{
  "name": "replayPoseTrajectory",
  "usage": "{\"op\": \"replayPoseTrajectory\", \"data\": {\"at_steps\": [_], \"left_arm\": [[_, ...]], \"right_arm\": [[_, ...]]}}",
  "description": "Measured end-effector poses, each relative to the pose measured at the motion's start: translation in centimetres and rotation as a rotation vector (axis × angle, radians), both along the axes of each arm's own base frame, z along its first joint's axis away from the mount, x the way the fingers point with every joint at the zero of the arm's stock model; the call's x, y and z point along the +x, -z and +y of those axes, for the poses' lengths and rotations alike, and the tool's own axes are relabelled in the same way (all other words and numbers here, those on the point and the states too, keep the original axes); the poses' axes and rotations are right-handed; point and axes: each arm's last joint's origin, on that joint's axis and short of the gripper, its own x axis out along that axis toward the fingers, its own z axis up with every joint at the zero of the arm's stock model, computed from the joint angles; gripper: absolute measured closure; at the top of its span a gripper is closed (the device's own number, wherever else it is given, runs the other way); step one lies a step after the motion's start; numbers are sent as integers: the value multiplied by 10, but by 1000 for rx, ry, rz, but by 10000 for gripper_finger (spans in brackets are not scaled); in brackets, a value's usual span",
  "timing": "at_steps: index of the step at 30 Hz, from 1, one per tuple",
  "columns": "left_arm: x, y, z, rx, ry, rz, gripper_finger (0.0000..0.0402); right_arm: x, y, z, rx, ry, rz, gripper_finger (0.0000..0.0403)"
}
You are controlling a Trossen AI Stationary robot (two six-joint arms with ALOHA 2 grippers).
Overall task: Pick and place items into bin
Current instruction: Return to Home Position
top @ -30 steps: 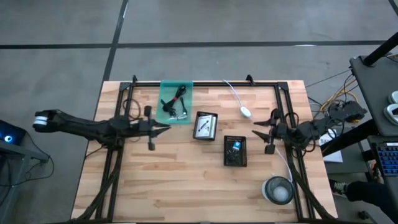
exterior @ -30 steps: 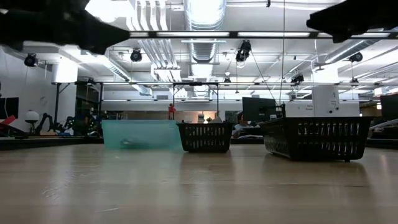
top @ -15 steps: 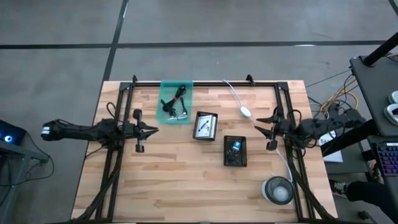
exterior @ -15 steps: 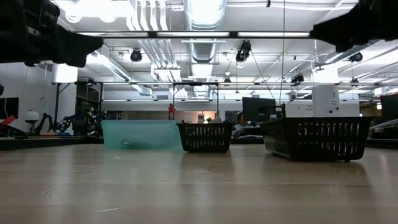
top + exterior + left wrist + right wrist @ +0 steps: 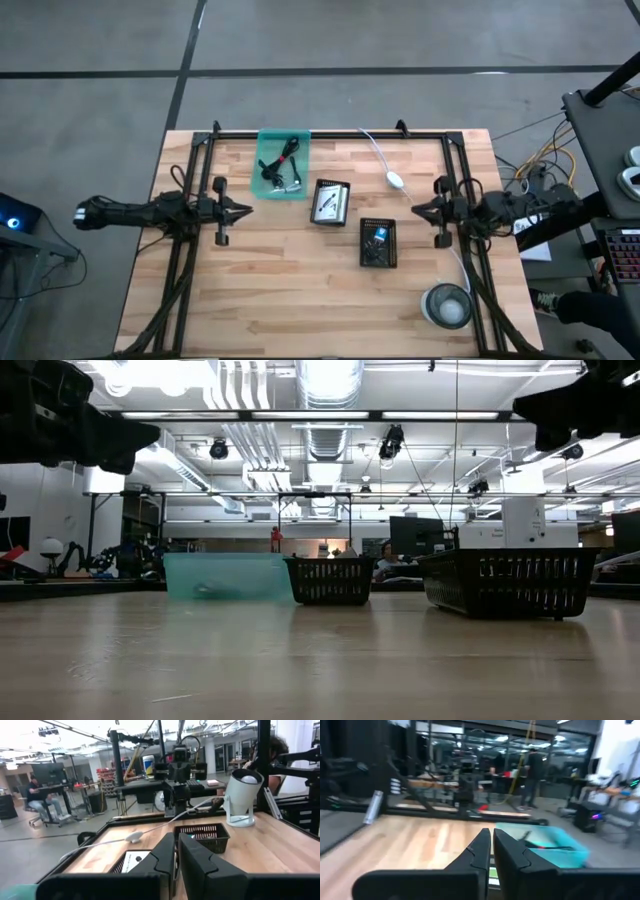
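In the high view a teal bin [image 5: 283,165] stands near the table's far edge with black and red-black coiled cables [image 5: 287,158] inside. A black basket [image 5: 331,185] holds a white printed packet [image 5: 327,205]. A second black basket [image 5: 366,243] holds small blue and white pieces [image 5: 380,238]. My left gripper [image 5: 248,210] hovers to the left of the bin and baskets, shut, with nothing in it [image 5: 176,851]. My right gripper [image 5: 414,210] hovers right of the baskets, shut and empty [image 5: 491,840]. In the low view both arms hang high above the tabletop.
A white oval on a white cord [image 5: 395,180] lies between the bin and my right gripper. A round white lamp [image 5: 447,305] stands at the near right corner. Black frame rails [image 5: 330,134] run along the far, left and right edges. Bare wood fills the near half [image 5: 300,300].
My left gripper has drawn back from beside the teal bin toward the table's left edge and stayed raised. My right arm has shifted slightly toward the right edge. The bin, baskets and their contents have not moved.
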Motion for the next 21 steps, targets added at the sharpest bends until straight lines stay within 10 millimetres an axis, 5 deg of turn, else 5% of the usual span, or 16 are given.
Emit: {"op": "replayPoseTrajectory", "data": {"at_steps": [11, 21], "left_arm": [[-3, 0, 0, -29, 3, -16, 392], [-3, 5, 0, -105, 5, 34, 392]], "right_arm": [[1, -2, -27, -19, 115, -6, 395], [1, 26, -48, 108, 19, -21, 395]]}}
